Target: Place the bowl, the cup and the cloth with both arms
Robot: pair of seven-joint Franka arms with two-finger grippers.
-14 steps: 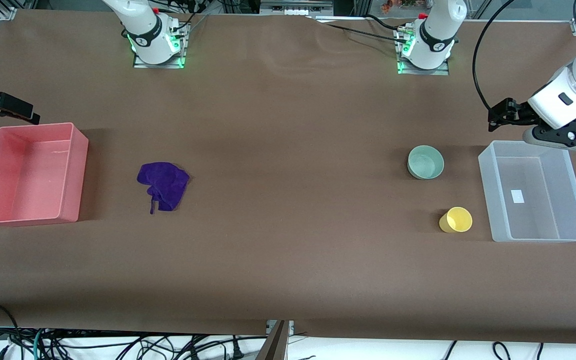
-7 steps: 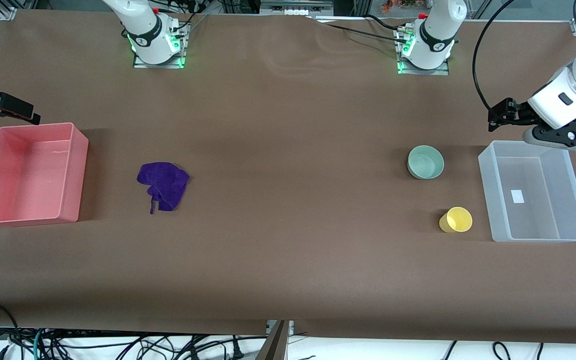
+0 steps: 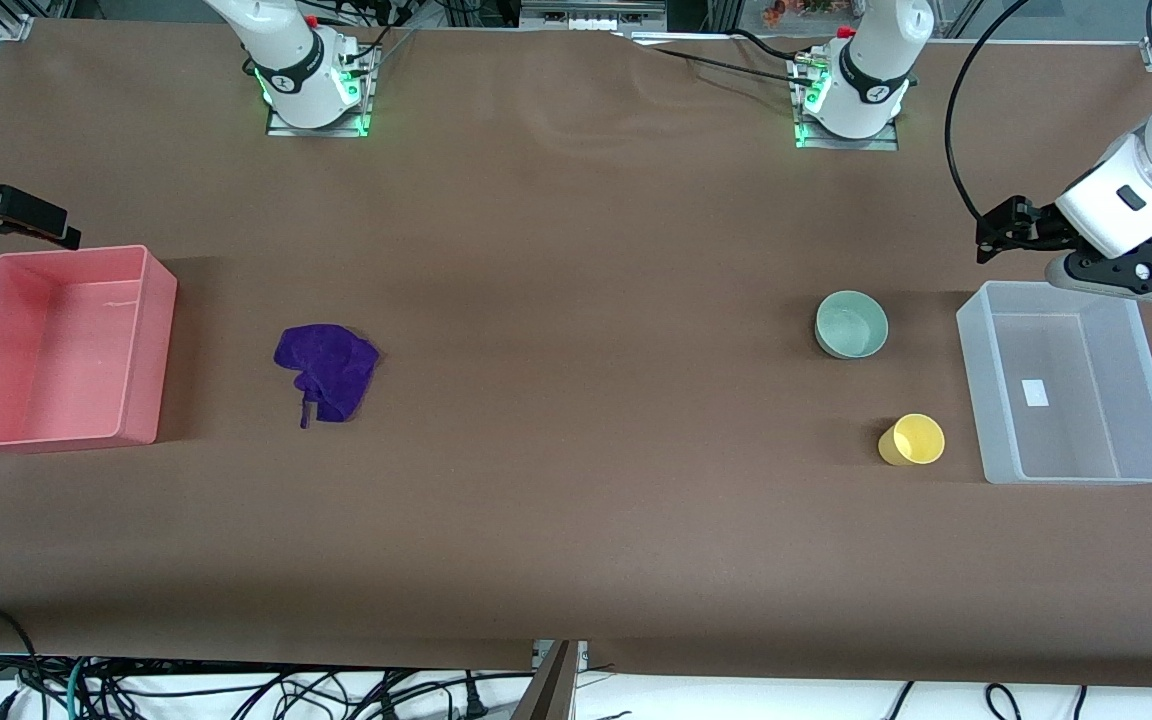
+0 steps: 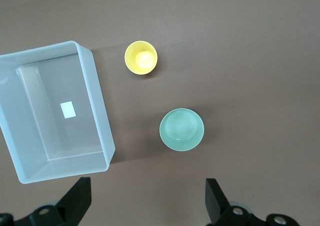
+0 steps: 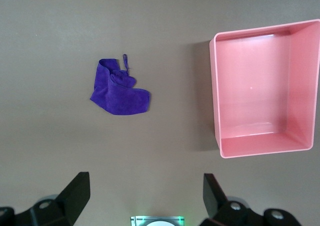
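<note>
Black left end effector wide apart, holding nothing, right end effector same.

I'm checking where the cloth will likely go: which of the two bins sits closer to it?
The pink bin, at the right arm's end of the table, beside the cloth. The clear bin sits at the left arm's end, by the bowl and cup.

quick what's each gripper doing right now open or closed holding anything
Left gripper: open, holding nothing, up over the table beside the clear plastic bin.
Right gripper: open, holding nothing, up beside the pink plastic bin.
</note>
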